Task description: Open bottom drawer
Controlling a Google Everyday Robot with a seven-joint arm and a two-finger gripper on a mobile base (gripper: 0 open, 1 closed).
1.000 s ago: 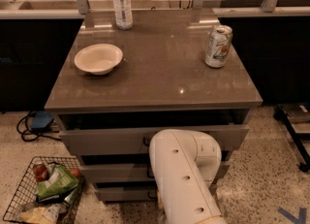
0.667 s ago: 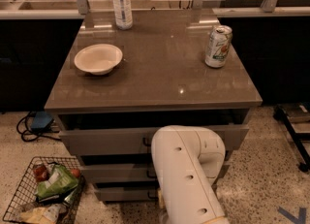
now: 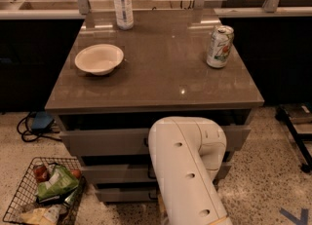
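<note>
Grey bottom drawer (image 3: pixel 122 194) sits lowest in the cabinet (image 3: pixel 161 68). White robot arm (image 3: pixel 187 170) crosses the cabinet's front, hiding the gripper behind it; its opening cannot be told.

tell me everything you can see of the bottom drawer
The bottom drawer is the lowest of three flat grey fronts under the table, just above the speckled floor. Only its left part shows; the robot's white arm covers the rest, with a bit of black handle at the arm's edge. Whether it is pulled out cannot be told. The gripper is out of sight behind the arm.
</note>
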